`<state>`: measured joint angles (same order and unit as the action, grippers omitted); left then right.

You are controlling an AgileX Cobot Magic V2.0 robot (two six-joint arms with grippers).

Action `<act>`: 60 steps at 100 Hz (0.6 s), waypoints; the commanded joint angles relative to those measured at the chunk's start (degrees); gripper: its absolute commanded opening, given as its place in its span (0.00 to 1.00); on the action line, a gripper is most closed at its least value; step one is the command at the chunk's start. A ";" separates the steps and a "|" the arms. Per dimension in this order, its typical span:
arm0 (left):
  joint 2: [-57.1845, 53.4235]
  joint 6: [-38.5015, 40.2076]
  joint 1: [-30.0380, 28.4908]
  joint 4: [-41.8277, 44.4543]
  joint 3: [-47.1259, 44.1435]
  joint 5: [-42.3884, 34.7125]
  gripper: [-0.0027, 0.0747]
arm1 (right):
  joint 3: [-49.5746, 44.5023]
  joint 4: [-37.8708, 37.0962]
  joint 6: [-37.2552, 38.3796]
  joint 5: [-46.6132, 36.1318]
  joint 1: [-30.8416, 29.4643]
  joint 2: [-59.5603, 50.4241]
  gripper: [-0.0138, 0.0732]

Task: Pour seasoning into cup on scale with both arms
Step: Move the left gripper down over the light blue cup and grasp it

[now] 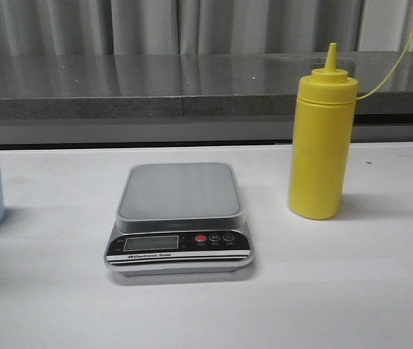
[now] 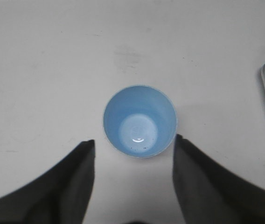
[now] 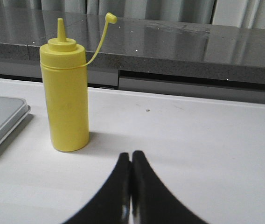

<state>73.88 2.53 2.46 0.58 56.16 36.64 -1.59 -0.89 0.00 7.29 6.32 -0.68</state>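
Standing clear: scale point(image 1: 179, 190); cup point(image 2: 140, 121); seasoning point(image 1: 321, 142).

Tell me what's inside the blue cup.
The cup holds no fill: its pale base shows, with only a small white glint of light on it. The left wrist view sees the whole interior; nothing is covered.
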 commanded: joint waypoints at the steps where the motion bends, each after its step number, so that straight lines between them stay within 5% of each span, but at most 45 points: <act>1: -1.05 0.42 0.52 -0.28 2.01 -2.55 0.68 | 1.23 -0.65 0.00 -5.08 -0.22 -1.05 0.08; 60: 10.93 2.86 -2.53 -0.28 2.01 -7.40 0.68 | 1.23 -0.65 0.00 -5.08 -0.22 -1.05 0.08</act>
<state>84.61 4.82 -0.01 0.58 56.39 33.32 -1.59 -0.89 0.00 7.29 6.32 -0.68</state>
